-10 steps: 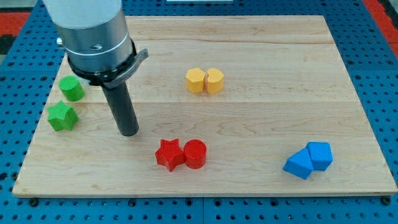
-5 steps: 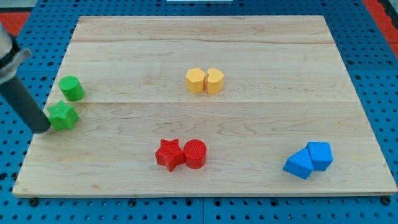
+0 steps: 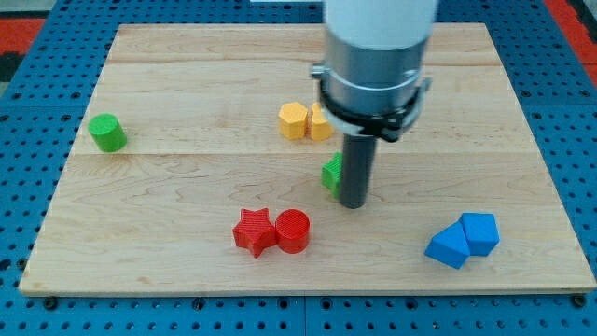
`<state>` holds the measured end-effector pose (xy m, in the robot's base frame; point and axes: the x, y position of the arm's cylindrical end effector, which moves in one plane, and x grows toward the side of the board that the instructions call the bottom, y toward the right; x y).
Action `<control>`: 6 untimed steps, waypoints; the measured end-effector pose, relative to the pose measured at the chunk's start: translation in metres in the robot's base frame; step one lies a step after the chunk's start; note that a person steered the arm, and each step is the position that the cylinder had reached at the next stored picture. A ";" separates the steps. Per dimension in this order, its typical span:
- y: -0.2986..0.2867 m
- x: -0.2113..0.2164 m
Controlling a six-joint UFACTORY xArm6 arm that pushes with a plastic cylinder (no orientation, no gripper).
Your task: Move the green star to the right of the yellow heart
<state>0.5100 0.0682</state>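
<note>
The green star (image 3: 332,174) lies near the board's middle, mostly hidden behind my rod; only its left edge shows. My tip (image 3: 353,203) rests on the board right against the star's near side. The yellow heart (image 3: 320,123) sits above the star, partly covered by the arm's body, touching a yellow hexagon (image 3: 293,120) on its left. The star is below the heart, not beside it.
A green cylinder (image 3: 107,133) stands at the view's left. A red star (image 3: 253,231) and red cylinder (image 3: 293,231) touch below the middle. Two blue blocks (image 3: 464,239) sit at the bottom right. The wooden board (image 3: 522,112) lies on a blue pegboard.
The green star has moved from the left edge, by the green cylinder, to the board's middle below the yellow heart. My rod went from the star's left to its near side.
</note>
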 end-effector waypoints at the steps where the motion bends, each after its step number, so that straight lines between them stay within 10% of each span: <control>1: -0.006 -0.002; 3: -0.065 -0.022; 6: 0.091 -0.080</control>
<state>0.4305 0.1597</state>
